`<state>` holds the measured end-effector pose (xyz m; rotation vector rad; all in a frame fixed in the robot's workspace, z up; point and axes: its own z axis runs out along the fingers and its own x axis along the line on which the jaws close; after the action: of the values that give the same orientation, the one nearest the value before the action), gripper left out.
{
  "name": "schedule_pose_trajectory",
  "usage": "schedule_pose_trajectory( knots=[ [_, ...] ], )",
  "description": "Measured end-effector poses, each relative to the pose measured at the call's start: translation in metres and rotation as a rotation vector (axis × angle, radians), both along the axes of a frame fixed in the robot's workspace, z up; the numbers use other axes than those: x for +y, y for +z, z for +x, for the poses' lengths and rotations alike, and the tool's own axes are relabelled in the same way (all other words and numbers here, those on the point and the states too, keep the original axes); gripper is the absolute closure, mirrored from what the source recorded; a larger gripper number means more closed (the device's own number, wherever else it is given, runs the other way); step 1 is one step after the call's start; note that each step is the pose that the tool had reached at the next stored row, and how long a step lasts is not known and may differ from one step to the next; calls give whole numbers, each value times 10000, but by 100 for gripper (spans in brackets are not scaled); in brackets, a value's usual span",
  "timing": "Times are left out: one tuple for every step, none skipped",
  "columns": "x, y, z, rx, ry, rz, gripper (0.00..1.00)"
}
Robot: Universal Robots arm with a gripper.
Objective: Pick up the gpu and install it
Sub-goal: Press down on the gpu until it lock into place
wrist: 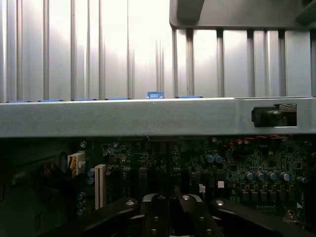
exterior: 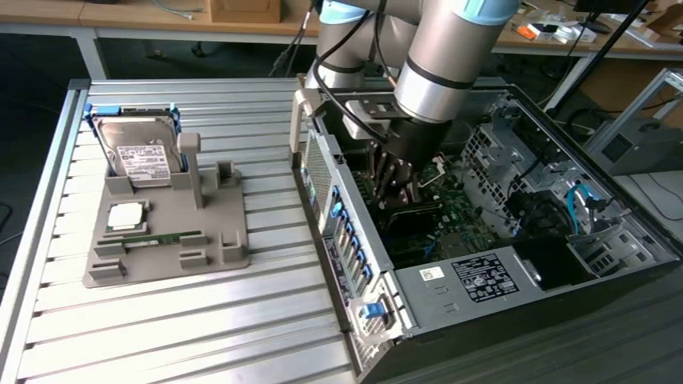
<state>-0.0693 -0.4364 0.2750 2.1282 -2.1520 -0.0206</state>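
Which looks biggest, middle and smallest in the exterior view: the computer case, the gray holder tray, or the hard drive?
1. The computer case looks biggest.
2. The gray holder tray comes next.
3. The hard drive, standing in the tray, looks smallest.

These gaps are wide, so nearness to the camera does not change the order.

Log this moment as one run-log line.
gripper: shut, inside open computer case | over motherboard | gpu held: cannot tell | hard drive on gray holder, outside case

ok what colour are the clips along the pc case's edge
Blue, clearest in the exterior view: clips line the open case edge.
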Motion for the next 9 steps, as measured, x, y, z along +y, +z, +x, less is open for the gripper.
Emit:
schedule_pose_trajectory(
  knots=[
    [-2, 0, 0, 0, 1, -1, 89],
    [-4, 0, 0, 0, 3, -1, 89],
    [-7, -1, 1, 1, 6, -1, 89],
    [-9, -1, 0, 0, 7, -1, 89],
    [-12, -1, 0, 0, 9, -1, 89],
    [-14, -1, 1, 0, 10, -1, 89],
    [-17, -1, 1, 1, 10, -1, 89],
    [-21, -1, 1, 1, 10, -1, 89],
    [-26, -1, 1, 1, 11, -1, 89]
  ],
)
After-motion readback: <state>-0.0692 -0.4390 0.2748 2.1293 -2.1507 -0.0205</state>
